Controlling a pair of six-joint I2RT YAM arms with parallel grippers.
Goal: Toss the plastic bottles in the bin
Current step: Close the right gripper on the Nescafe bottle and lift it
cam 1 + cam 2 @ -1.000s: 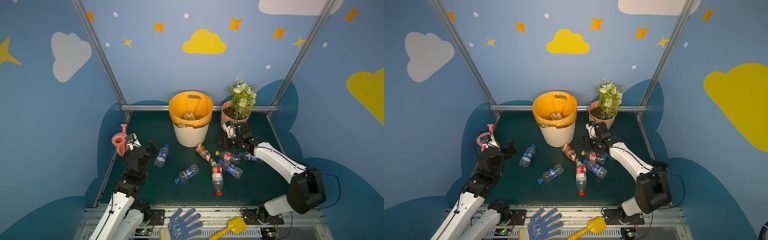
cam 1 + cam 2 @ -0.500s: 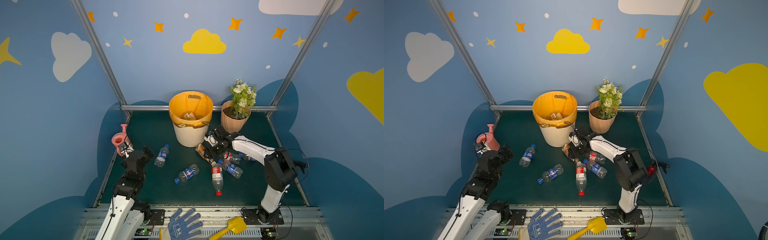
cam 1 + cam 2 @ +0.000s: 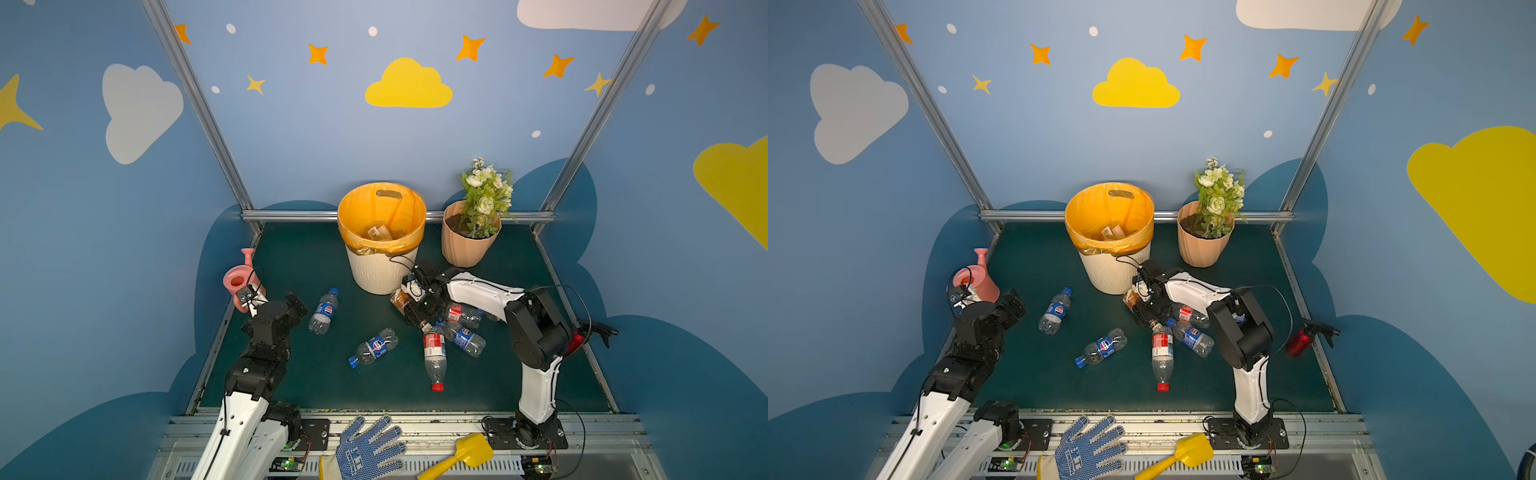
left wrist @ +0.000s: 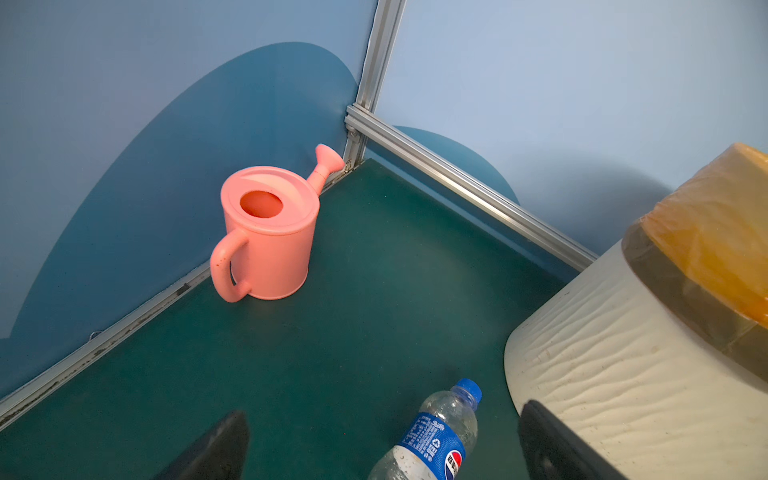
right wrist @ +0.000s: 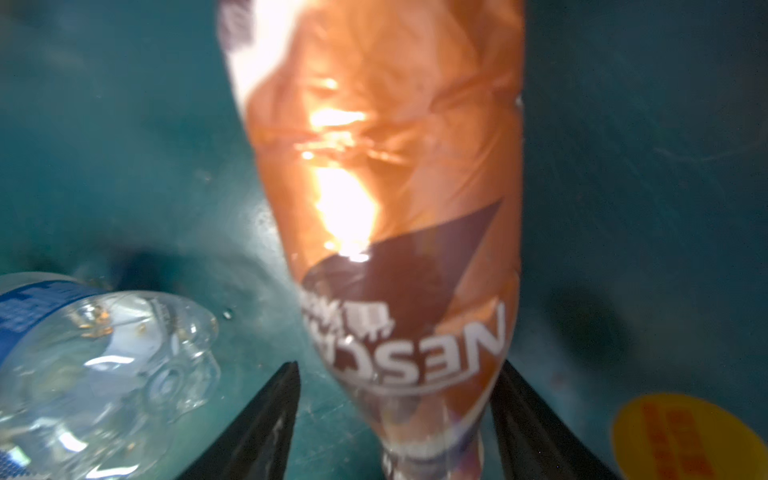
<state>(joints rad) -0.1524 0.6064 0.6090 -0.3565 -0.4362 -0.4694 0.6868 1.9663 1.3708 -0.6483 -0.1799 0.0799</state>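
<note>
Blue walls [image 3: 311,137] painted with clouds [image 3: 409,85] and stars close in a dark green worktop [image 3: 316,257] strewn with bottles [image 3: 434,353]. My right gripper [image 5: 397,365] straddles the brown-label bottle [image 5: 386,187], which lies just in front of the bin [image 3: 380,270]. Its fingers stand close on either side, but I cannot tell whether they have clamped. My left gripper [image 4: 386,411] hangs near the left edge with jaws wide apart and empty, beside the pink watering can [image 4: 270,245] and a blue-label bottle [image 3: 324,311]. The bin, lined in orange, stands at the middle of the back edge, and a flowerpot [image 3: 465,249] stands toward the back right corner. A glove [image 3: 368,449] and a yellow scoop [image 3: 465,455] rest on the front ledge.
</note>
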